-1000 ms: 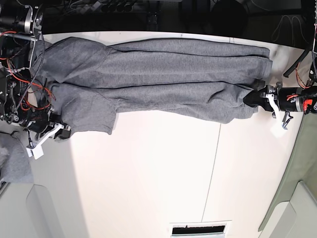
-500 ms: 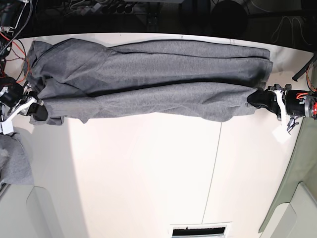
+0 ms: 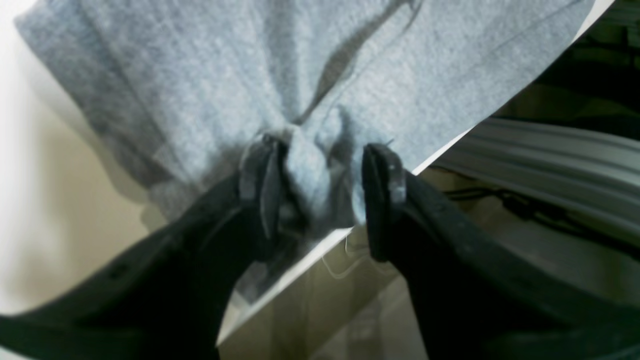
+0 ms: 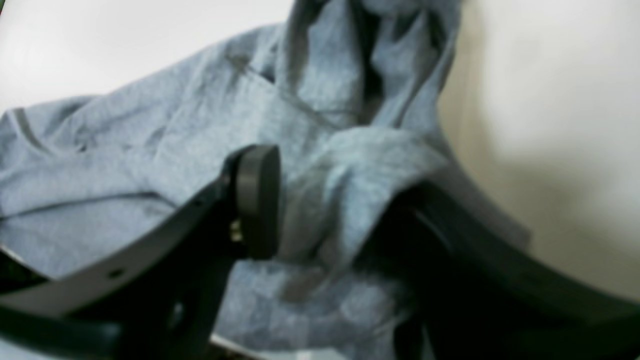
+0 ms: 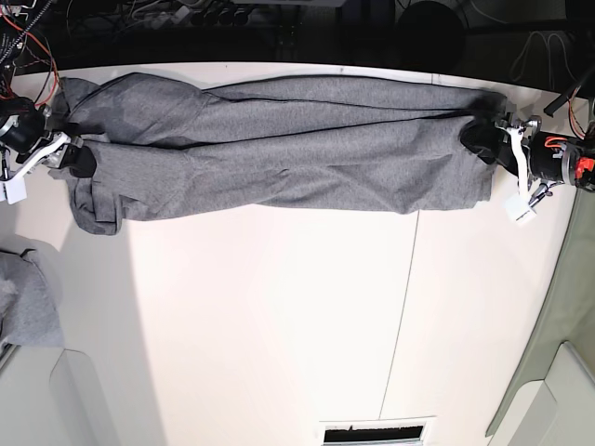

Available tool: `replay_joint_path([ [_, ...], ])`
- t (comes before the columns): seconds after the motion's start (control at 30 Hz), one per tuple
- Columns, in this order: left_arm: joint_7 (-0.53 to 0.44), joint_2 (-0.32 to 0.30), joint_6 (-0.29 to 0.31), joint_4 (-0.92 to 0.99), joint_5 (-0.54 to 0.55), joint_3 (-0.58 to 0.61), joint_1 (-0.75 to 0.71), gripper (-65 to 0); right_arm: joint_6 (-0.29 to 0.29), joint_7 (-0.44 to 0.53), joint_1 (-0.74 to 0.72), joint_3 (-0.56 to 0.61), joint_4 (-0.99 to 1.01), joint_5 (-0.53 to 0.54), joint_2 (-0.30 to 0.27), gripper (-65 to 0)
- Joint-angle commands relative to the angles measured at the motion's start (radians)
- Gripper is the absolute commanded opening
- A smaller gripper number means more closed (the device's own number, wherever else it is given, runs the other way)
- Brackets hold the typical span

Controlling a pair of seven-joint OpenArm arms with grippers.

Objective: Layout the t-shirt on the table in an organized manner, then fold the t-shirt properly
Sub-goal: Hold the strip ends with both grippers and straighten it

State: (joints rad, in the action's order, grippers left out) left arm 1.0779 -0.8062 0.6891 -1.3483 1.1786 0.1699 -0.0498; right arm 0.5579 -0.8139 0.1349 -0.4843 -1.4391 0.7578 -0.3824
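Sm. grey cloth bundle (image 5: 26, 302), vent slot (image 5: 376, 432).

We find no text, label, brand, number or sign that can be read in any of the three views. The t-shirt (image 5: 279, 149) is plain heather grey with no print showing, and its fabric in both wrist views carries no tag or lettering we can make out. The table (image 5: 279, 325) shows only thin dark seam lines. A small white tag hangs by the left gripper (image 5: 483, 141) in the base view, but it is too small for us to tell whether anything is written on it.
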Motion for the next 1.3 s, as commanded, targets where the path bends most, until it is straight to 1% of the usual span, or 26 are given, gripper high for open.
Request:
replay_joint_path([
  [0.0, -0.014, -0.023, 0.009, -0.012, 0.012, -0.029, 0.013, -36.2, 0.006, 0.026, -0.013, -0.008, -0.019, 0.018, -0.019, -36.4],
  [0.07, -0.027, -0.021, 0.009, -0.012, 0.006, -0.080, 0.005, -36.2, 0.006, 0.028, -0.013, -0.008, -0.021, 0.025, -0.019, -36.4],
  [0.13, -0.046, -0.010, 0.009, -0.012, 0.005, -0.166, -0.011, -36.2, 0.006, 0.029, -0.013, -0.008, -0.023, 0.028, -0.019, -36.4],
  [0.23, -0.073, 0.041, 0.009, -0.011, -0.015, -0.341, -0.053, -36.1, 0.006, 0.029, -0.013, -0.008, -0.024, 0.028, -0.019, -36.4],
  [0.27, -0.076, 0.063, 0.009, -0.011, -0.017, -0.394, -0.072, -34.6, 0.006, 0.030, -0.013, -0.008, -0.024, 0.028, -0.019, -36.4],
  [0.3, -0.076, 0.084, 0.009, -0.011, -0.016, -0.439, -0.092, -31.5, 0.006, 0.031, -0.013, -0.008, -0.024, 0.028, -0.019, -36.4],
  [0.37, -0.079, 0.126, 0.009, -0.011, -0.016, -0.503, -0.135, -26.8, 0.006, 0.036, -0.013, -0.008, -0.024, 0.028, -0.019, -36.4],
  [0.43, -0.093, 0.166, 0.009, -0.011, -0.021, -0.537, -0.179, -26.5, 0.007, 0.051, -0.013, -0.007, -0.024, 0.028, -0.018, -36.4],
  [0.47, -0.112, 0.186, 0.009, -0.011, -0.035, -0.547, -0.197, -26.5, 0.006, 0.060, -0.013, -0.007, -0.023, 0.029, -0.018, -36.4],
  [0.6, -0.209, 0.272, 0.009, -0.010, -0.151, -0.584, -0.228, -26.5, 0.007, 0.077, -0.013, -0.007, -0.024, 0.035, -0.018, -36.4],
  [0.7, -0.256, 0.336, 0.009, -0.010, -0.191, -0.621, -0.223, -26.5, 0.007, 0.072, -0.012, -0.007, -0.023, 0.035, -0.018, -36.4],
  [0.77, -0.281, 0.364, 0.001, -0.010, -0.282, -0.623, -0.219, -26.5, 0.007, 0.072, -0.013, -0.007, -0.023, 0.035, -0.018, -36.4],
  [0.83, -0.320, 0.384, -0.024, -0.007, -0.372, -0.623, -0.220, -26.5, 0.007, 0.072, -0.013, -0.007, -0.023, 0.034, -0.018, -36.4],
  [0.97, -0.340, 0.401, -0.027, 0.011, -0.383, -0.623, -0.221, -26.5, 0.007, 0.072, -0.012, -0.007, -0.023, 0.034, -0.018, -36.4],
  [1.1, -0.337, 0.423, -0.026, 0.016, -0.384, -0.612, -0.222, -26.5, 0.007, 0.073, -0.013, -0.007, -0.023, 0.035, -0.014, -36.4],
  [1.27, -0.333, 0.427, -0.018, 0.018, -0.383, -0.509, -0.222, -26.5, 0.007, 0.073, -0.013, -0.007, -0.023, 0.035, 0.016, -36.4],
])
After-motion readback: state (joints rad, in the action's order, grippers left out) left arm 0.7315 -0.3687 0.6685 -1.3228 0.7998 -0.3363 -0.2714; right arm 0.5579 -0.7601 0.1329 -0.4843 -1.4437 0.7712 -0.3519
